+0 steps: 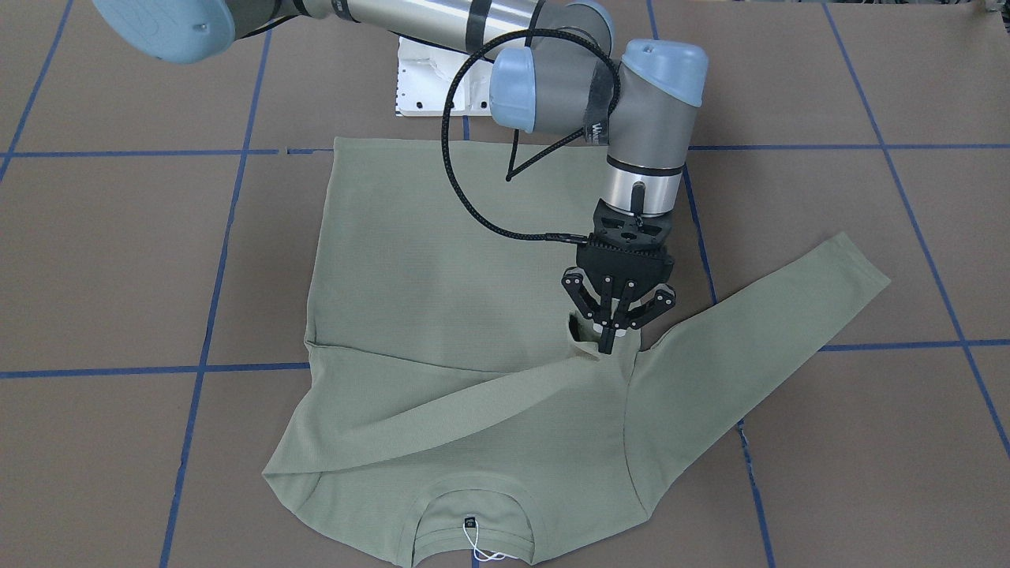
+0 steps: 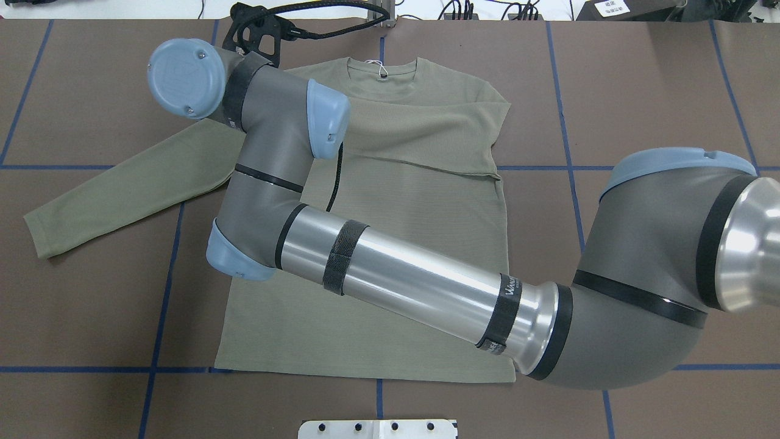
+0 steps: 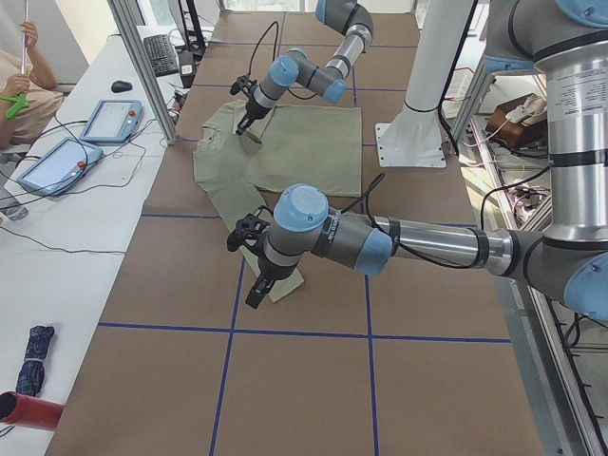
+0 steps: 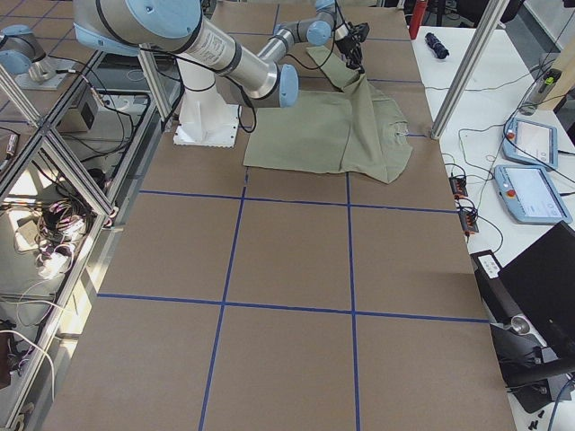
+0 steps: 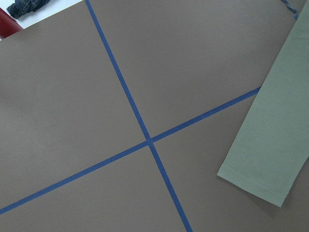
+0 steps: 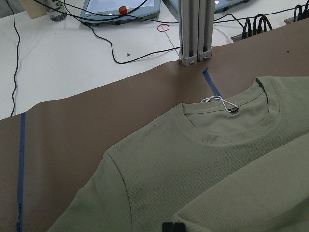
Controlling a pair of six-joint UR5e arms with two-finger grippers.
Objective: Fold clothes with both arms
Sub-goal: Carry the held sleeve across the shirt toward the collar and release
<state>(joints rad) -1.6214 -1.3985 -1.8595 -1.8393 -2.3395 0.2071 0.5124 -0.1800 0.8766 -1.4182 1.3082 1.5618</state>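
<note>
The pale sage-green shirt [image 1: 442, 260] lies flat on the brown table, its neck label [image 1: 470, 521] at the far edge from the robot. The sleeve on the robot's right is folded across the chest. My right gripper [image 1: 607, 343] reaches across and is shut on that sleeve's cuff, well above the shirt. Its shut fingertips [image 6: 174, 226] show at the bottom of the right wrist view, with the collar [image 6: 227, 123] ahead. The other sleeve [image 2: 122, 183] lies stretched out sideways. My left gripper [image 3: 252, 283] hovers by that sleeve's cuff [image 5: 260, 179]. It is open.
Blue tape lines [image 5: 149, 141] cross the brown table. The white base pedestal [image 1: 426, 79] stands at the shirt's hem. An aluminium post [image 6: 193, 29] and cables stand beyond the collar. Teach pendants [image 3: 109, 119] lie on the side bench, where a person [image 3: 19, 90] sits.
</note>
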